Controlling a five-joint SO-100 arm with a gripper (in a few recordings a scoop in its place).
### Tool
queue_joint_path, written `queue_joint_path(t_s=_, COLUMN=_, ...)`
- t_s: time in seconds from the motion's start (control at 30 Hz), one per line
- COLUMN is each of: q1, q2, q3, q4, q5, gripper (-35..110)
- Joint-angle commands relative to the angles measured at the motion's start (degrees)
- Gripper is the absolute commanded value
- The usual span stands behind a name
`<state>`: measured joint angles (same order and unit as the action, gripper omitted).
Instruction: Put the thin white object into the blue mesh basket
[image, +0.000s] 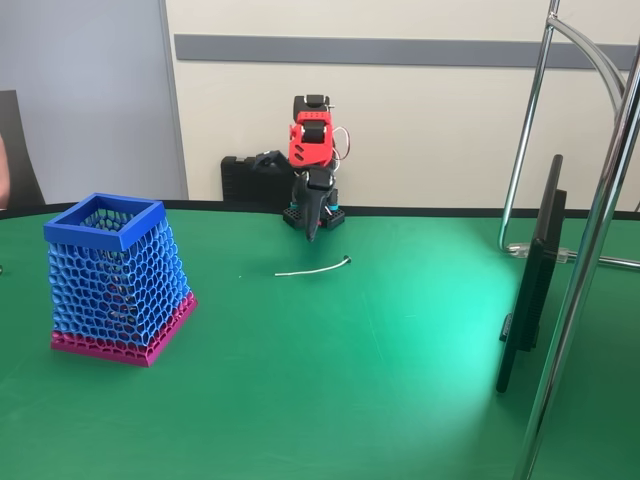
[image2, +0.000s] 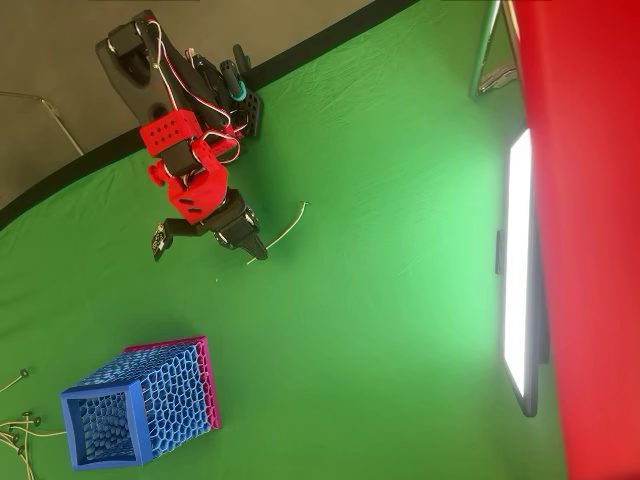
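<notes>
The thin white object (image: 312, 268) lies flat on the green table, a slim, slightly curved strand with a dark tip at its right end; in the wrist view the thin white object (image2: 284, 231) runs diagonally. My red and black arm stands at the table's back edge. Its gripper (image: 313, 232) points down just behind the strand, fingers together and holding nothing; in the wrist view the gripper (image2: 258, 248) hovers close to the strand's lower left end. The blue mesh basket (image: 105, 222) stands upright on its magenta base at the left, well apart; in the wrist view the basket (image2: 100, 408) sits at the lower left.
A dark monitor (image: 530, 290) stands edge-on at the right with chrome stand poles (image: 590, 250) beside it. A tiny white speck (image: 240, 277) lies left of the strand. A black box (image: 245, 180) sits behind the arm's base. Thin cables (image2: 15, 425) lie left of the basket.
</notes>
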<state>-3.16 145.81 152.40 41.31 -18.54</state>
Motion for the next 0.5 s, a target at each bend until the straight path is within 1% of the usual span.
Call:
queue_joint_path(t_s=0.0, q1=-2.20, q2=-3.34, q3=-5.89, q4=3.16, q5=-2.72, gripper=1)
queue_joint_path(t_s=0.13, q1=-4.13, q2=-11.60, q3=-14.50, q4=9.93, q5=-4.13, gripper=1)
queue_joint_path(t_s=0.23, q1=-4.75, q2=-16.17, q3=-18.98, q4=13.01, q5=-6.06, gripper=1)
queue_joint_path(t_s=0.47, q1=-5.54, q2=-24.43, q3=-24.70, q4=16.35, q5=-12.30, gripper=2)
